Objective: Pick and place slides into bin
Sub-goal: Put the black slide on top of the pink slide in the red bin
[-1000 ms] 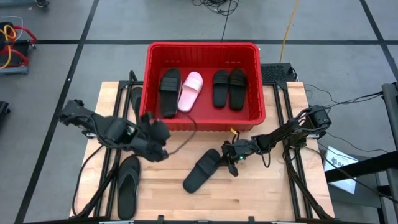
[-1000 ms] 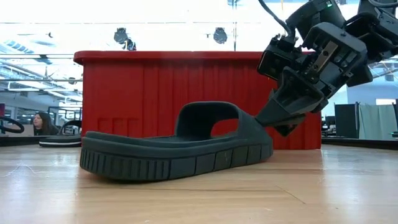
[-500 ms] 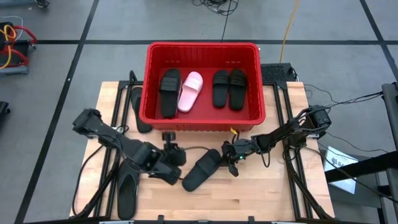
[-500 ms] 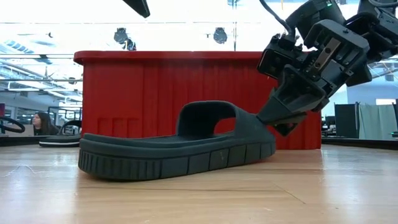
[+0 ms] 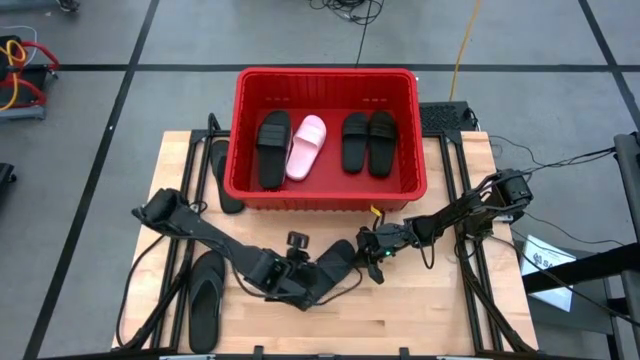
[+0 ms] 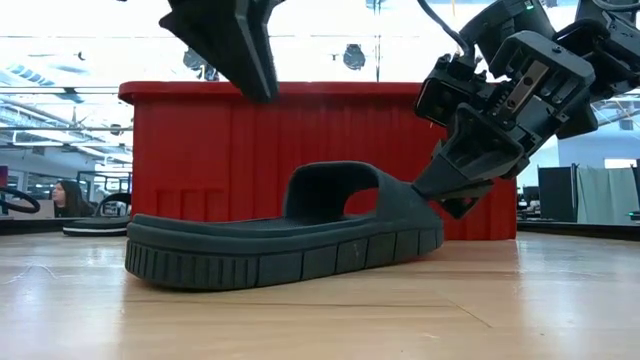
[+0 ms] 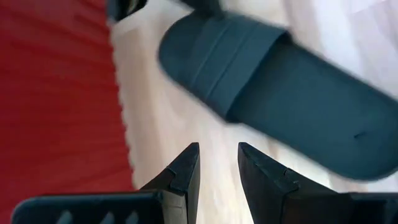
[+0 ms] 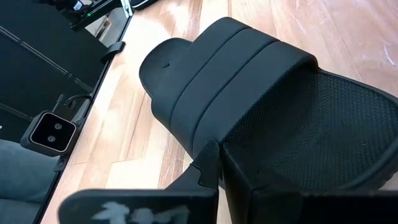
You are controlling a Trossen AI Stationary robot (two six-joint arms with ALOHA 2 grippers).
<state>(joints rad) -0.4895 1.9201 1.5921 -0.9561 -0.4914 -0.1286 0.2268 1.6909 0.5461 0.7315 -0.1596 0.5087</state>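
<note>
A wooden table (image 5: 440, 310) carries a red bin (image 5: 326, 195) holding four slides (image 5: 300, 147). In front of the bin lies a black slide (image 5: 325, 275). The right claw (image 5: 372, 246), fingers pressed together with nothing between them, touches the slide's toe end. The left claw (image 5: 300, 283), partly open and empty, hovers above its heel end, with the bin wall beside it. This looks like the pickup step; next, one claw must close on the slide and lift it over the rim. Two flip-flops (image 5: 205, 298) wait beyond the left claw. Behind is a workshop with a seated person (image 6: 68, 197).
</note>
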